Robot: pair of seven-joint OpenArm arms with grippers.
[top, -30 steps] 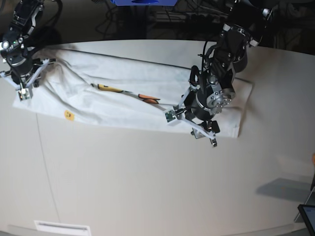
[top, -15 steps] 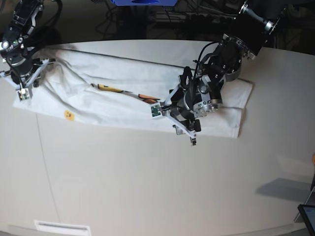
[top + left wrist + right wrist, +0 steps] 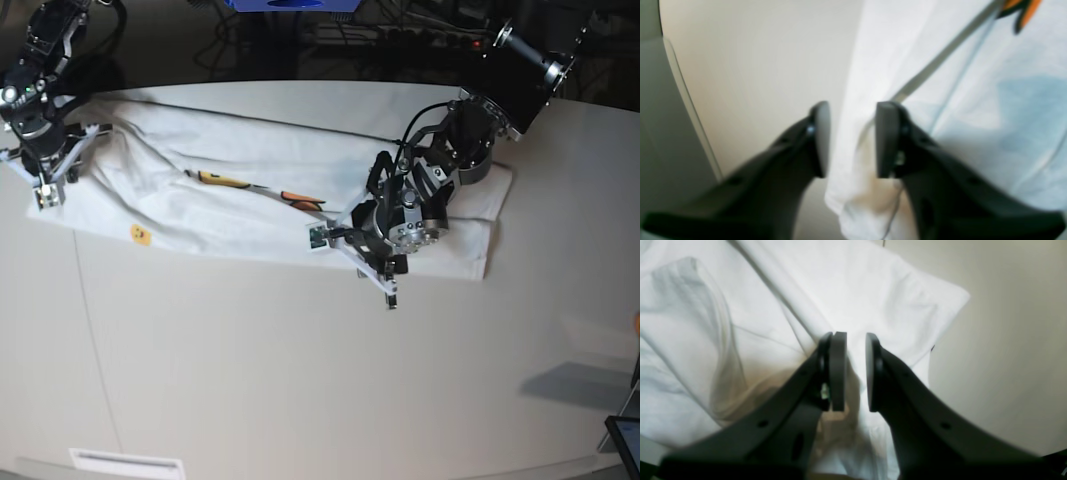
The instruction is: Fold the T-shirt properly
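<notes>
White cotton fills most of what I see: the T-shirt (image 3: 250,190) lies spread lengthwise across the far half of the pale table (image 3: 300,380), rumpled, with a strip of yellow and orange print showing along a fold near its middle and a small yellow mark near its front edge.

My left gripper (image 3: 357,264) is well above the shirt's front hem, toward the right end of the cloth in the base view. From its wrist camera I see the hem edge running up between the two dark fingers (image 3: 885,140), one finger over bare table and the other over fabric. The jaws stand at a narrow gap with nothing between them; the picture is blurred, and the cloth lies below them.

My right gripper (image 3: 44,175) is at the opposite end, by the shirt's corner at the left of the base view. Its wrist camera shows the fingers (image 3: 837,370) close together with white fabric visible at the slim gap. Here I cannot tell whether the cloth is truly clamped.
</notes>
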